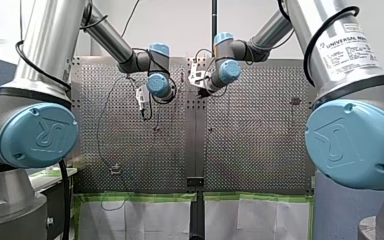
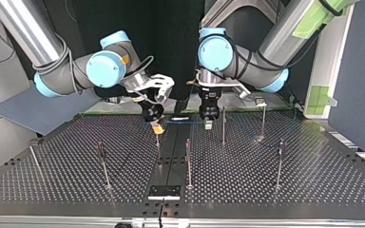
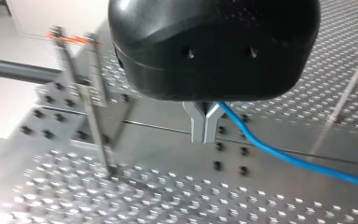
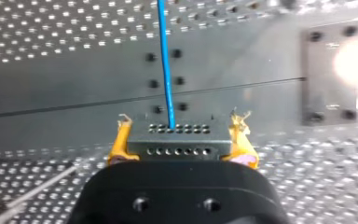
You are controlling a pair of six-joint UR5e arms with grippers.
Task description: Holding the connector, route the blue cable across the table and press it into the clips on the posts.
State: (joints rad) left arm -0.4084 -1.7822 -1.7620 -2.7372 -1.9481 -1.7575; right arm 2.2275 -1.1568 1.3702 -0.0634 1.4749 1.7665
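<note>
In the right wrist view my right gripper [image 4: 181, 140] is shut on a grey connector [image 4: 179, 139], its yellow pads [image 4: 121, 140] on either end. The blue cable [image 4: 165, 60] leaves the connector and runs straight ahead over the table. In the left wrist view my left gripper [image 3: 206, 123] has its metal fingers shut on the blue cable [image 3: 279, 156], which trails off to one side. In the top view my right gripper [image 2: 158, 127] and my left gripper [image 2: 208, 124] hang close together at the table's far middle, with a short span of cable [image 2: 185, 121] between them.
Several thin posts stand on the perforated table [image 2: 266, 185], among them a post [image 2: 188, 164] near the middle, a post [image 2: 223, 126] beside my left gripper and a post [image 2: 103, 164] at the top view's left. A black plate [image 2: 164, 192] lies at the near edge.
</note>
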